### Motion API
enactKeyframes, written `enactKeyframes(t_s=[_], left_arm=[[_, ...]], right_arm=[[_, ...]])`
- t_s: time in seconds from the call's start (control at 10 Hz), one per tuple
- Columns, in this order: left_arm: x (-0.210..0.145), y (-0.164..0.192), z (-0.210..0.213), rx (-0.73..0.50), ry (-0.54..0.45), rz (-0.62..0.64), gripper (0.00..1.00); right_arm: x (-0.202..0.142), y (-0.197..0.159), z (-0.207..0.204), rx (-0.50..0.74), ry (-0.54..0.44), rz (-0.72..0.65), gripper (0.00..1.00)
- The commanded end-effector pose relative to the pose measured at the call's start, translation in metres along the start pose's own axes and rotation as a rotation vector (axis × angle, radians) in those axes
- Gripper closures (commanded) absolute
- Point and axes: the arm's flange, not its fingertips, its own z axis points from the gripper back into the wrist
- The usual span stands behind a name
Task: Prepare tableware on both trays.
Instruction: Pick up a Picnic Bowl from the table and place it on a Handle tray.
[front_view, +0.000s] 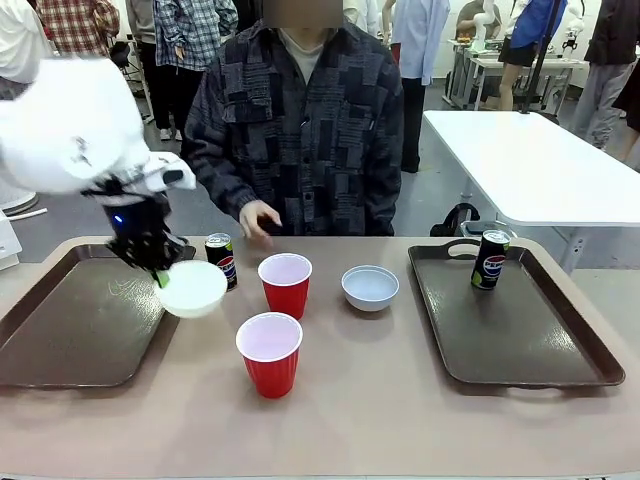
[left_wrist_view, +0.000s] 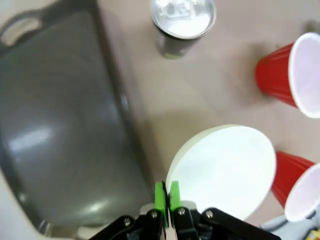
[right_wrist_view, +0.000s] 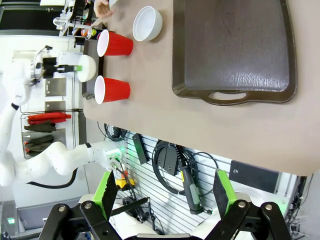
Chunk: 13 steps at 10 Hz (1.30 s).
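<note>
My left gripper (front_view: 160, 272) is shut on the rim of the white bowl (front_view: 193, 288), holding it slightly raised at the right rim of the left tray (front_view: 70, 330). In the left wrist view the green pads (left_wrist_view: 160, 195) pinch the bowl's (left_wrist_view: 225, 167) edge, beside the tray (left_wrist_view: 55, 125). One Pepsi can (front_view: 221, 260) stands just behind the bowl. Two red cups (front_view: 285, 284) (front_view: 269, 353) and the grey-blue bowl (front_view: 370, 287) stand mid-table. A second can (front_view: 489, 260) stands on the right tray (front_view: 520, 340). My right gripper (right_wrist_view: 165, 190) is open, high off the table's edge.
The person sits at the far side with a hand (front_view: 258, 218) held just above the table behind the cups. The left tray holds nothing. A white table (front_view: 540, 170) stands behind at the right.
</note>
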Motion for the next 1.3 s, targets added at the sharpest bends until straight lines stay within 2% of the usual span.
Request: enactKeyframes(t_s=[0.0, 0.7, 0.9, 1.0, 1.2], left_arm=[[-0.01, 0.027, 0.02, 0.004, -0.023, 0.017, 1.0], [-0.029, 0.13, 0.024, 0.01, -0.023, 0.171, 1.0], [-0.029, 0.147, 0.02, 0.046, -0.008, 0.205, 1.0], [-0.027, 0.158, 0.018, 0.107, -0.019, 0.244, 1.0], [-0.027, 0.167, 0.008, 0.089, -0.034, 0.253, 1.0]], right_arm=[[0.0, -0.001, -0.001, 0.01, 0.002, 0.005, 0.0], [0.0, -0.001, -0.001, 0.01, 0.002, 0.005, 0.0], [0.0, -0.001, -0.001, 0.01, 0.002, 0.005, 0.0], [0.0, -0.001, -0.001, 0.01, 0.002, 0.005, 0.0], [0.0, -0.001, -0.001, 0.01, 0.002, 0.005, 0.0]])
